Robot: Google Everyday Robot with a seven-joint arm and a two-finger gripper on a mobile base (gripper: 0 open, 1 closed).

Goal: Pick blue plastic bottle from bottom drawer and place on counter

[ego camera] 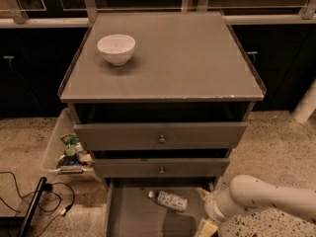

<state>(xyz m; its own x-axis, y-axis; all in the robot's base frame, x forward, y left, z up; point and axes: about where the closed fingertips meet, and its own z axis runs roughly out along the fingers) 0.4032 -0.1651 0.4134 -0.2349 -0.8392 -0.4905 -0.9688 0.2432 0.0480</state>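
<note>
My fingers (201, 195) stand apart with nothing between them. The gripper (205, 210) sits low at the right front of the bottom drawer (129, 216), close against its right wall. The bottle (169, 200) lies on its side on the drawer floor, toward the back, cap pointing left. It is just to the left of the gripper and not touching it. My first worry is that a round, light bottle lying flat will roll or skid if one finger meets it before the other, and it could slip back under the middle drawer (160, 168), out of reach. It also lies at a slant, so unless I line the fingers up across its body they may pinch it near one end and let it swing or squirt out. The drawer wall is close on my right, so a careless sideways move could knock the arm (269, 199) against it and jolt the tray. Going up, the two upper drawer fronts overhang the back of the tray, so I judge that a straight lift from there would catch the bottle on them. I should draw it forward first. On the counter (197, 58) the raised rim could clip a low carry, and the bowl (116, 48) at the left rear leaves the right side of the surface as the safer spot.
</note>
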